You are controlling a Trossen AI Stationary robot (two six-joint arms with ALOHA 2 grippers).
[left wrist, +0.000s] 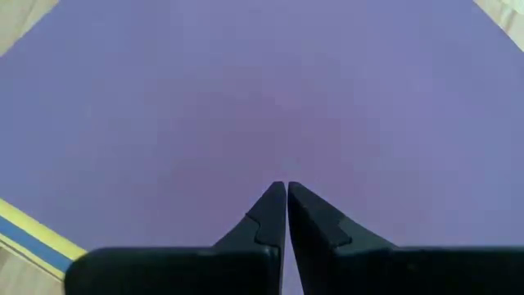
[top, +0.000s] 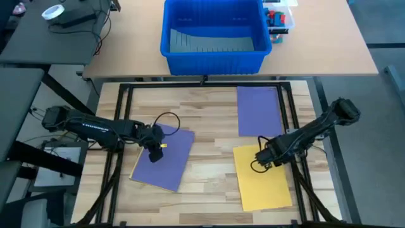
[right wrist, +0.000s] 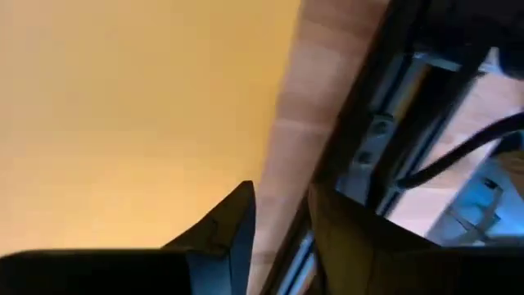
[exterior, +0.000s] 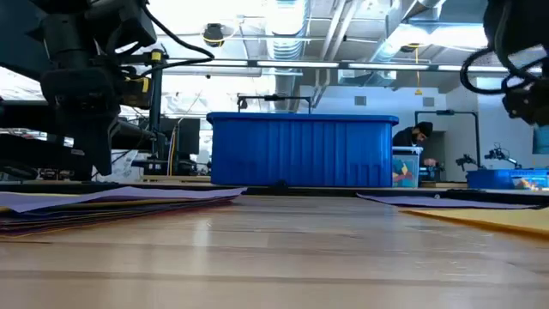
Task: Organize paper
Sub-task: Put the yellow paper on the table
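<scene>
Left of centre in the high view: left gripper [top: 155, 151] hovering point-down just above the purple-topped stack [top: 174, 158], jaws together in its wrist view, fingertips [left wrist: 286, 197] meeting over plain purple with nothing between them. Probably a pinning or sliding contact to come, since a flat sheet offers no edge to pinch from above. Blue and yellow edges [left wrist: 33, 238] peeking out at the lower left of that wrist view, so several sheets lying under the purple one, slightly fanned.

Top centre: blue bin [top: 214, 35] on the far table, well apart from the sheets.

Right of centre, upper: single purple sheet [top: 258, 111] lying flat and square, untouched.

Lower right: yellow sheet [top: 262, 180], with the right gripper [top: 266, 157] above its top edge. Jaws apart in its wrist view, straddling the yellow border and bare wood, seemingly lined up to catch that edge. Nothing held.

Sorting judged unfinished: three separate lots on the table [top: 209, 177].
</scene>
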